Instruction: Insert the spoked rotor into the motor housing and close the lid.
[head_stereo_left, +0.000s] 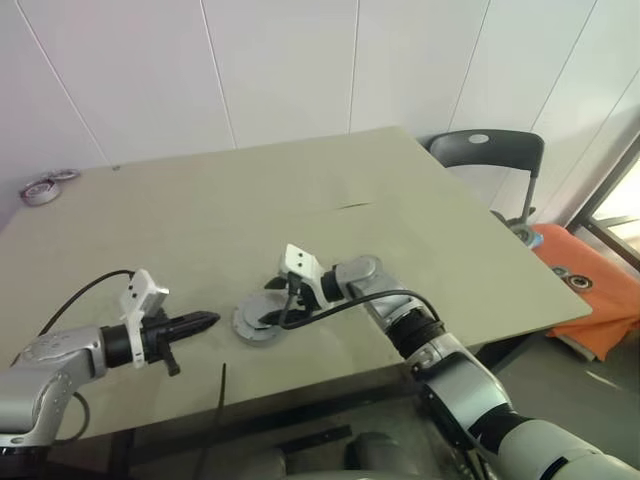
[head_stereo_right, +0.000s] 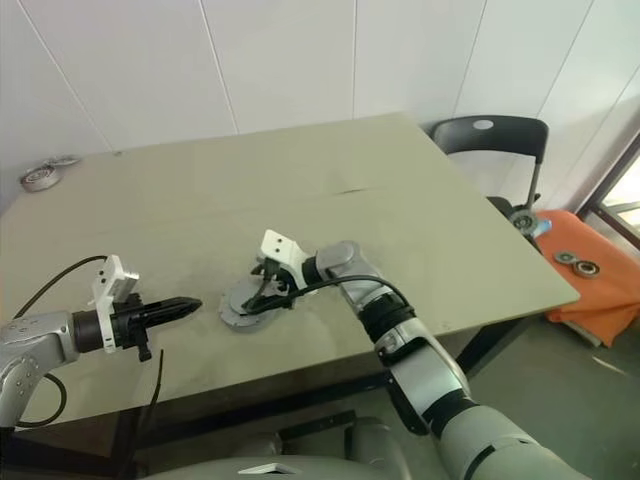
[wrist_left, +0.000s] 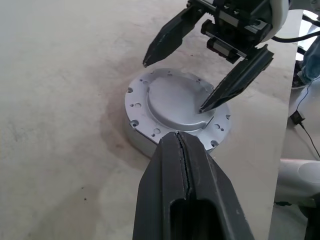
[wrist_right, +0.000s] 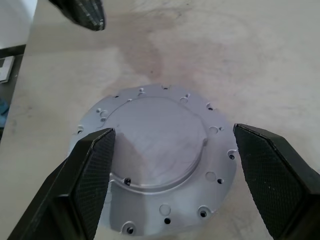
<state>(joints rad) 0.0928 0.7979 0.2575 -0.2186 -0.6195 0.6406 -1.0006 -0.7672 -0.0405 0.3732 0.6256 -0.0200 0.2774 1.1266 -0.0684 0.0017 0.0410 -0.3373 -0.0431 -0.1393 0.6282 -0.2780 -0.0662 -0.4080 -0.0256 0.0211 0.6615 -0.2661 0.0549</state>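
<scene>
near the front edge of the beige worktop (head_stereo_left: 300, 200): motor housing (wrist_right: 157, 160) lying flat, lid (wrist_left: 175, 102) closed on top, silver-grey, round, with a raised centre panel and a ring of small holes around the rim. windings and spoked rotor not visible under the lid. right hand (wrist_right: 172, 150) poised just above the housing, fingers (wrist_right: 87, 175) spread wide to either side of the lid, grasping nothing; contact with the rim not clear. left hand (head_stereo_left: 205, 322) just beside the housing on the robot's left, fingers pressed together, empty, tip aimed at the housing and apart from it. round metal parts (head_stereo_left: 42, 190) at the far left corner of the worktop. dark chair (head_stereo_left: 488, 152) beyond the far right corner.
</scene>
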